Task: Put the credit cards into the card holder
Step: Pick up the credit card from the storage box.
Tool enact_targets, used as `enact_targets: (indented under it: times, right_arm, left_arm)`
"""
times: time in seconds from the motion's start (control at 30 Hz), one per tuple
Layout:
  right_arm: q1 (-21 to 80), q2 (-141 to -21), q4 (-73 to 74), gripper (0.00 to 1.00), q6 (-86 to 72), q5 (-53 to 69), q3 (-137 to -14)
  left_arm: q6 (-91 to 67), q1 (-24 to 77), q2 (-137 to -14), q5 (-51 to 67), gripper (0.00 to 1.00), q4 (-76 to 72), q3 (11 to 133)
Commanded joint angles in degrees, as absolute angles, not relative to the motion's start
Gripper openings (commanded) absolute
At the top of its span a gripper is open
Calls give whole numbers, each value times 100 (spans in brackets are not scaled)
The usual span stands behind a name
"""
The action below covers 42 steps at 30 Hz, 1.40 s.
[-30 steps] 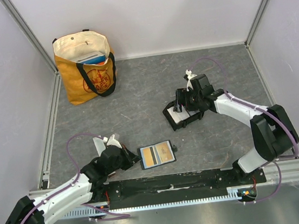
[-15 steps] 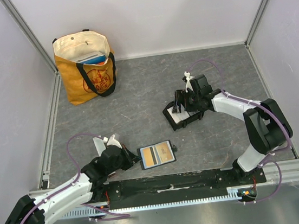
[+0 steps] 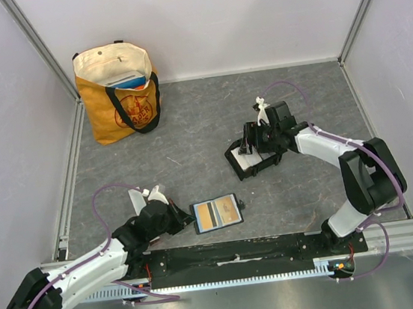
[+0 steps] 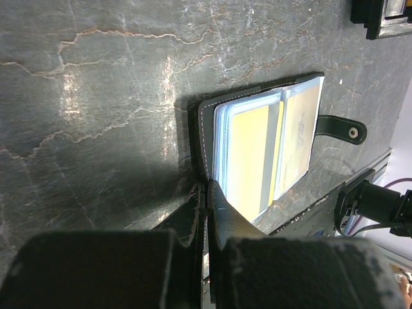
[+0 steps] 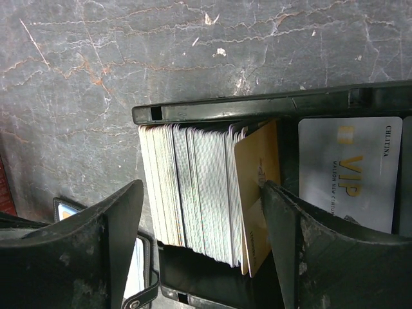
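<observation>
- right claw (image 5: 199,193) gapes wide astride the cards (image 5: 190,187) stacked upright in the card holder (image 5: 257,106), one finger against the orange-gold card (image 5: 257,158)
- left claw (image 4: 207,193) shut, tips at the edge of the wallet (image 4: 257,148)
- grey marbled table (image 3: 190,141), pale walls (image 3: 249,13)

Overhead across table (image 3: 188,126); wrist cameras close, downward; card holder (image 5: 257,106) shared.

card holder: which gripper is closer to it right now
Right. The right gripper hangs directly over the card holder, open fingers straddling its card stack. The left gripper sits shut at the black wallet, far off toward the near side.
</observation>
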<state>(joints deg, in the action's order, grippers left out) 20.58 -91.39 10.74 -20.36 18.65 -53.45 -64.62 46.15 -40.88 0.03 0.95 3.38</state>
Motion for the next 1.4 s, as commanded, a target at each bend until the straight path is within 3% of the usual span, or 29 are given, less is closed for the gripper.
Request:
enact_targets:
  times: [0.0,0.27,0.87,1.07,1.2,1.37]
  right_arm:
    - [2021,-8886,914,80,-2013,2048,-5441]
    - [1943,-8842,932,70,-2021,1934,-5379]
    - [1784,-8903,949,21,-1995,1609,-5475]
    - [1758,-8921,1011,14,-1951,1337,-5555]
    - [1758,-8860,1160,1,-1864,880,-5660]
    - [1793,-8570,1266,0,-1705,370,-5827]
  left_arm:
    - [-6565,4632,-4148,-114,2,70,448]
    - [-6574,4641,-4210,-105,2,18,440]
    - [-6548,4632,-4350,-62,2,-149,466]
    - [-6557,4632,-4342,-62,2,-167,475]
    - [-6557,4632,-4351,-44,2,-184,466]
    - [-6530,4632,-4368,-35,2,-211,466]
